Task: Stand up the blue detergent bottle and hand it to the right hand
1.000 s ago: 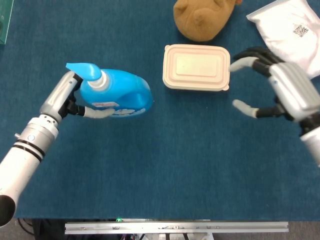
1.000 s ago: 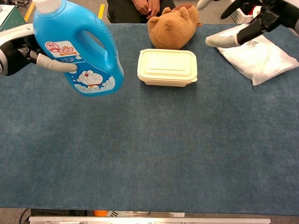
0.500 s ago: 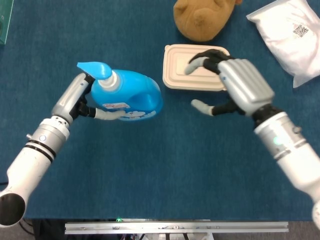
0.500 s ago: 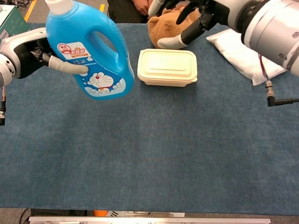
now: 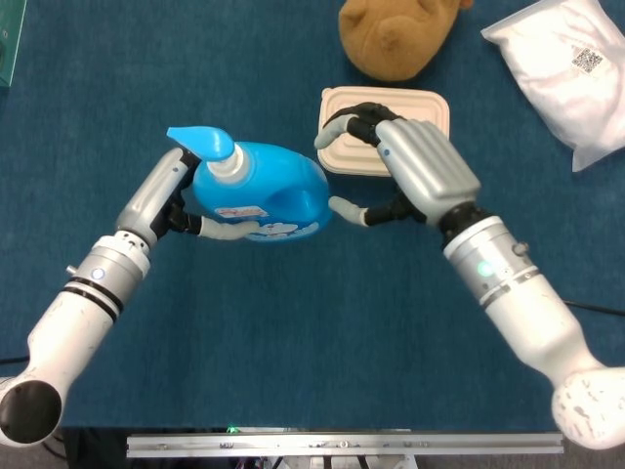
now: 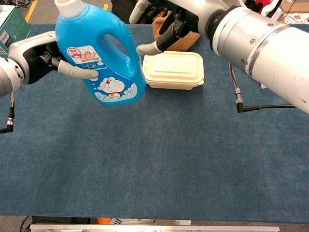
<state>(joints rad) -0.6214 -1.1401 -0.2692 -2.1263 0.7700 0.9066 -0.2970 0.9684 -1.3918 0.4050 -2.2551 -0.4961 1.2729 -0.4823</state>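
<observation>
While the left hand grips the blue plastic detergent bottle from its far-left side, with a pale thumb pressed across the front label, the bottle hangs upright and slightly tilted above the blue-carpeted counter, clear of the surface. Its light-blue cap sits just above that hand, and the moulded handle loop faces away from it, toward the other arm.

On the opposite side of the bottle the right hand has its fingers apart and curved, holding nothing. One pale fingertip lies right beside the bottle's handle, and the upper fingers arch just beside its shoulder; whether they actually touch the plastic cannot be told from either view.

Directly under and behind the right hand sits a cream rectangular lidded food box, flat on the counter and partly hidden by the fingers in the head view. Beyond that hand, further from the robot, lies a brown plush teddy bear. Off to the outer side of the right arm, well apart from the hand, a white plastic pouch with a printed code rests on the counter. Near the far corner beyond the left hand, a green box shows at the edge.
</observation>
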